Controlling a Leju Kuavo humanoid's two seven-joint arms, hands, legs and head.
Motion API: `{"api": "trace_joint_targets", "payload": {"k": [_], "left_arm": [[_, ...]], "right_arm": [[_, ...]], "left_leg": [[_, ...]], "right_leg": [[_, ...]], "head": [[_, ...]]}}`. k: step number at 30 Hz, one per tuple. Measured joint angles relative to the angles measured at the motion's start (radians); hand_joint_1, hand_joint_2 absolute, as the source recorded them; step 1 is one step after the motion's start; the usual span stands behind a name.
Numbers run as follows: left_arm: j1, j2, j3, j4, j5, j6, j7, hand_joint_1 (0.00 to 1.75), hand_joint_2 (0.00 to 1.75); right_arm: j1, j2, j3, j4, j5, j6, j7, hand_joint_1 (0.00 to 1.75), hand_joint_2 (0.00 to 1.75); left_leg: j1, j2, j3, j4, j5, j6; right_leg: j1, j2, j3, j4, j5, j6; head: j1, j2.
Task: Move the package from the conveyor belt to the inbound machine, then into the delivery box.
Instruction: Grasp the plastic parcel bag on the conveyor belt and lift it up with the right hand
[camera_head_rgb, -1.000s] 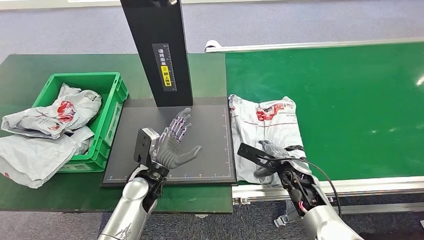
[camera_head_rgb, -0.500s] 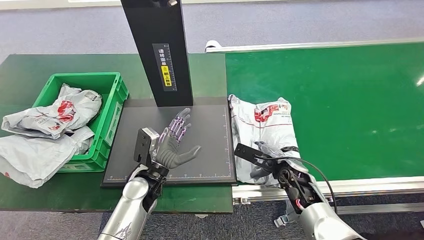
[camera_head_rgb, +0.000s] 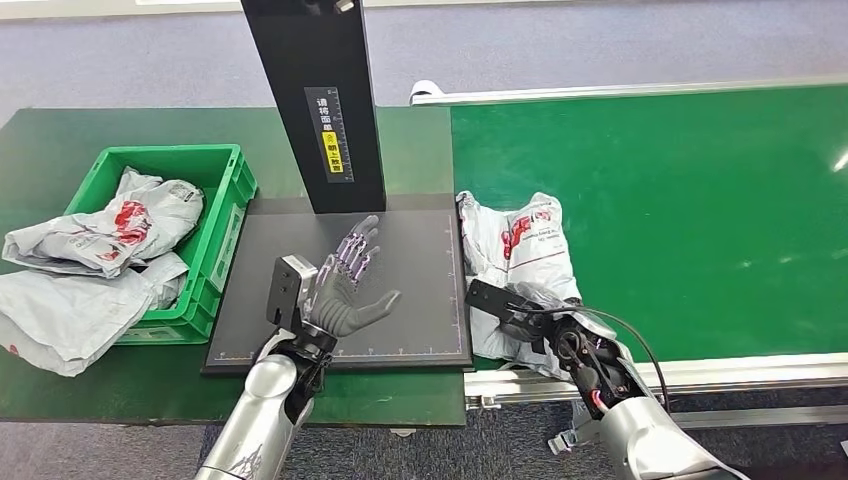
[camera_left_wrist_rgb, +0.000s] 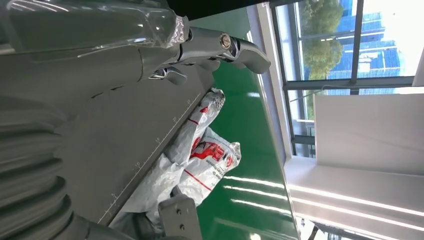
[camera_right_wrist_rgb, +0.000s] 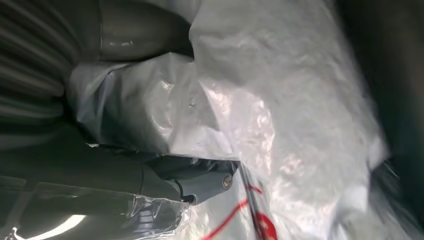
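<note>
Currently I am seeing my right hand (camera_head_rgb: 545, 320) gripping the near end of the package (camera_head_rgb: 520, 262), which is lying bunched on the belt (camera_head_rgb: 680, 200) just beside the scanner plate (camera_head_rgb: 420, 290). My left hand (camera_head_rgb: 345, 290) is hovering over the plate, fingers spread, holding nothing.

- The package (camera_head_rgb: 525, 262) is thin, crinkled plastic film, grey-white with red print, glossy where light catches its folds.
- The conveyor belt (camera_head_rgb: 680, 200) is smooth green rubber-like sheet with a soft sheen; its edge rail at 5 o'clock is bright brushed metal.
- The inbound machine (camera_head_rgb: 400, 270) has a matt dark grey plate and a smooth black column.
- The delivery box (camera_head_rgb: 215, 215) is hard, moulded green plastic, slightly shiny.
- The left hand (camera_head_rgb: 345, 290) has matt grey plastic covers.
- The right hand (camera_head_rgb: 545, 320) shows dark plastic and exposed cable.
</note>
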Motion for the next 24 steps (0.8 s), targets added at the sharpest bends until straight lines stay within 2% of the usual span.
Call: {"api": "trace_joint_targets", "payload": {"k": [11,16,21,24], "left_arm": [[0.013,0.003,0.009,-0.020,0.002,0.013,0.001,0.00,1.75],[0.028,0.003,0.011,-0.042,0.002,0.027,0.003,0.00,1.75],[0.052,0.003,0.015,-0.075,0.004,0.039,0.007,0.00,1.75],[0.056,0.003,0.017,-0.084,0.006,0.040,0.007,0.00,1.75]], "right_arm": [[0.001,0.005,0.019,-0.035,-0.046,-0.058,-0.024,1.75,1.75],[0.008,0.016,0.007,-0.064,-0.122,-0.164,-0.019,1.75,1.75],[0.049,0.035,-0.063,-0.206,-0.301,-0.290,-0.140,1.75,1.75],[0.072,0.043,-0.098,-0.301,-0.352,-0.320,-0.189,1.75,1.75]], "left_leg": [[0.000,0.000,0.000,0.000,0.000,0.000],[0.000,0.000,-0.001,0.000,0.000,0.000],[0.000,0.000,-0.001,0.000,0.000,0.000],[0.000,0.000,-0.001,0.000,0.000,0.000]], "right_leg": [[0.000,0.000,0.000,0.000,0.000,0.000],[0.000,0.000,-0.001,0.000,0.000,0.000],[0.000,0.000,-0.001,0.000,0.000,0.000],[0.000,0.000,-0.001,0.000,0.000,0.000]], "head": [[0.000,0.000],[0.000,0.000],[0.000,0.000],[0.000,0.000]]}}
